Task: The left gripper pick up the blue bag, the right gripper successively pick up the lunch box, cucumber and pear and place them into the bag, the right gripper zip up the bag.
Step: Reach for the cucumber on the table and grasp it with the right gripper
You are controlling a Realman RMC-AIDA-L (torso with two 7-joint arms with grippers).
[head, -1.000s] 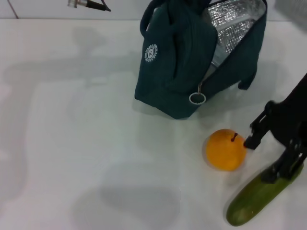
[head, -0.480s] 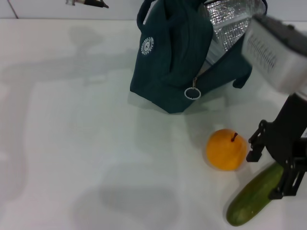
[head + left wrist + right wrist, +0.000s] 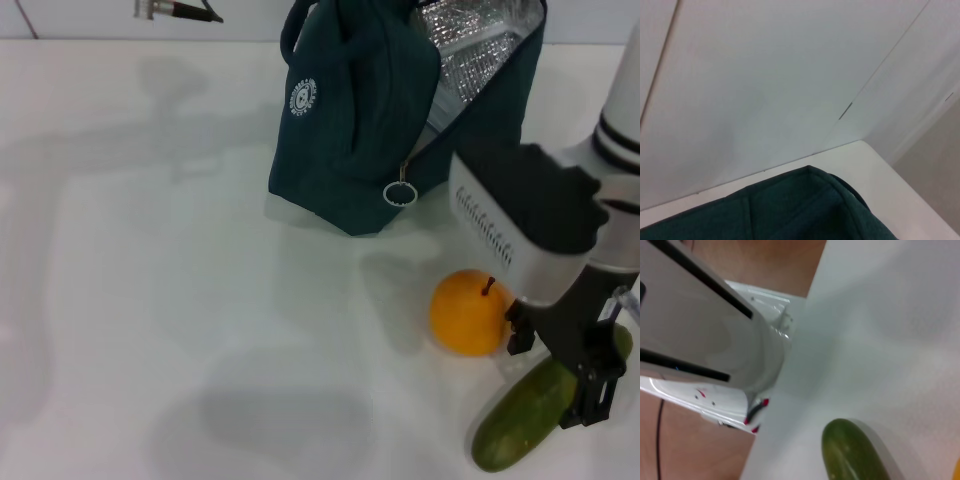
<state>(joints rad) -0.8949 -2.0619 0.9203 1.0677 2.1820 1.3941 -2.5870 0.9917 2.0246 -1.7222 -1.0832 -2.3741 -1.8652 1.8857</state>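
Cucumber (image 3: 535,412): recorded lying flat on the white table (image 3: 180,300) at the lower right of the head view, its upper end overlapped by the right gripper (image 3: 560,375). The gripper's black fingers were seen spread to either side of the cucumber; whether contact had been made could not be told. The cucumber's rounded end was also recorded low in the right wrist view (image 3: 852,452), resting on the table.

Pear (image 3: 468,312): noted just beside the cucumber, to its upper left, stem up, untouched.

Blue bag (image 3: 370,130): placed at upper centre of the head view, mouth unzipped, silver lining exposed, ring pull (image 3: 399,193) hanging at the front. The base was seen resting on the table, slightly tilted.

Left gripper: not seen in any view; mostly white wall, with table and bag fabric below, was shown in the left wrist view (image 3: 790,210).

Lunch box: not visible; presumed, as a judgement, already inside the bag.

Progress: cucumber pick-up judged under way, not yet held; pear and zipping outstanding.
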